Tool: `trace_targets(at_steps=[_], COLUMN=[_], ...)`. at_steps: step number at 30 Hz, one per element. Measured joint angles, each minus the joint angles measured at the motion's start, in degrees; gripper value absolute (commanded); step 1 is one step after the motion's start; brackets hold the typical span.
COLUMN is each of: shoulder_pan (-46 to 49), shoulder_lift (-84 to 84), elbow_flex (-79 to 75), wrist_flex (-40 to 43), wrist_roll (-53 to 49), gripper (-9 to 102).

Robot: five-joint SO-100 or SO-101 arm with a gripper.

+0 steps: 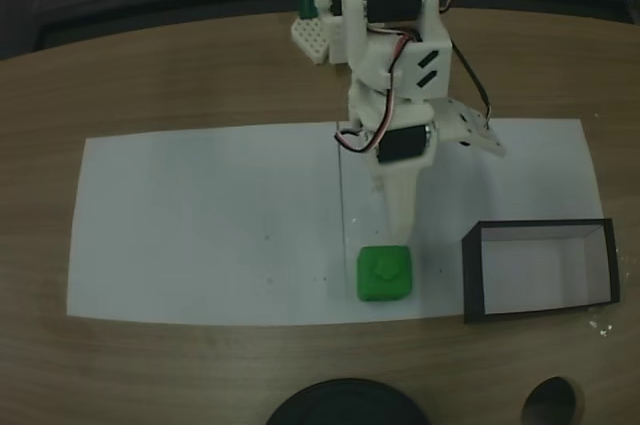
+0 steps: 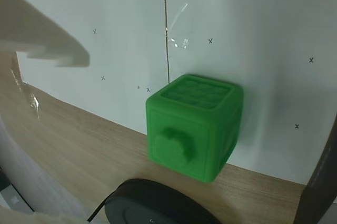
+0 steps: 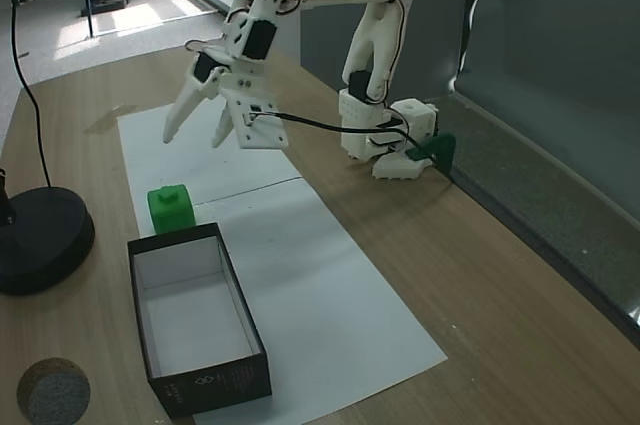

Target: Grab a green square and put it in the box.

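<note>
One green square (image 1: 383, 274) on paper, one empty box (image 1: 537, 270) beside it, gripper (image 3: 195, 133) spread wide above.

white paper sheet (image 1: 200, 225), black round base (image 3: 35, 240), perhaps a stand

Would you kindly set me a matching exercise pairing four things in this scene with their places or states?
Things:
1. green square
2. box
3. gripper
4. black round base

Places or states:
A. in the air, jaws open
B. on bare wood, off the paper
C. empty, on the paper
D. on the paper's edge, outside the box

Pairs: 1-D, 2-C, 3-A, 4-B
</note>
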State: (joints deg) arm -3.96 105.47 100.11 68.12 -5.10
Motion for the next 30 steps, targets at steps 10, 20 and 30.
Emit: trace_targets(at_steps=[10,20,30], shoulder_pan=[3.7,-1.0,-0.1], shoulder_lift=[-21.4,-31.6,-40.4], elbow_flex=[-14.2,-20.9,-28.2], wrist_flex=[0.5,0.5,0.5], wrist_roll=[1.1,4.9,4.8], gripper=[30,30,21])
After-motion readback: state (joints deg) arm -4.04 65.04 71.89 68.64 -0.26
